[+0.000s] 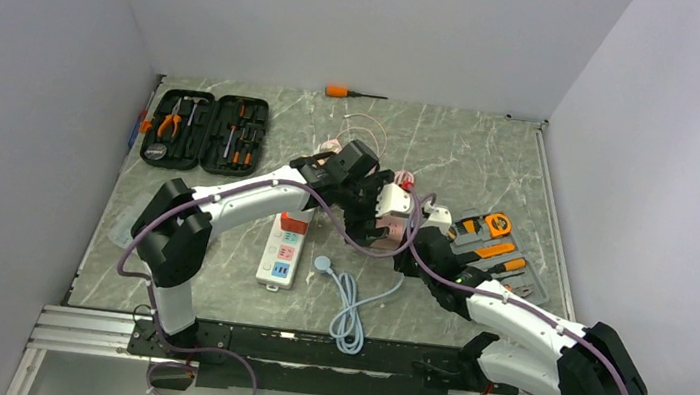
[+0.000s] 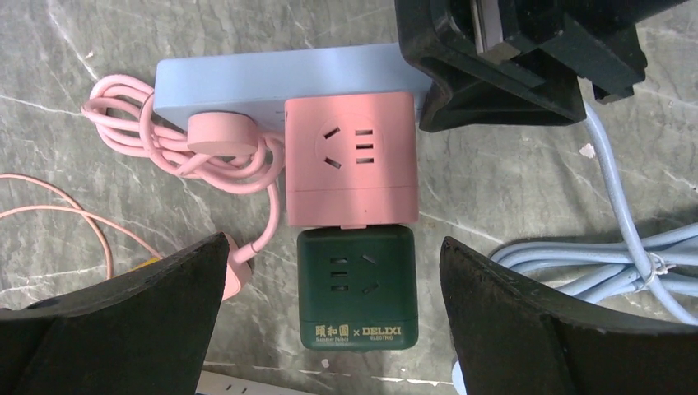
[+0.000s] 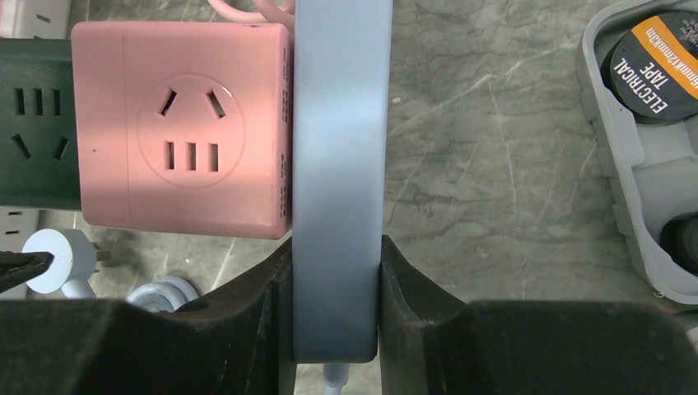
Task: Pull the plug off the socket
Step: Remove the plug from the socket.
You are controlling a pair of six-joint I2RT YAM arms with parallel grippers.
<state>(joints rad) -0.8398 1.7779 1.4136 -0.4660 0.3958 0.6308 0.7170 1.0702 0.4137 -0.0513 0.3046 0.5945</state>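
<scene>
Pale-blue plastic is what the right claw (image 3: 336, 271) has hold of: its two black fingers are clamped flat against either long side of the blue socket strip (image 3: 342, 148). The left claw (image 2: 333, 296) stands spread wide with nothing gripped. The green cube adapter (image 2: 356, 288) lies between its fingers, clear of both. Just beyond the green cube and touching it sits the pink cube adapter (image 2: 350, 156), which is itself butted against the strip's side. Farther on, a round pink plug (image 2: 221, 136) with looped cord sits on the strip's face.

Judgement: the right claw serves as the anchor and should not slacken. The left should close squarely on the green cube's side faces. It should then draw straight back toward its own wrist, away from the pink cube, without twisting.

Not established: no pins show at either joint, so how deeply each adapter is seated cannot be told. Which joint the task means is uncertain. The green cube is cut off in the right wrist view.
</scene>
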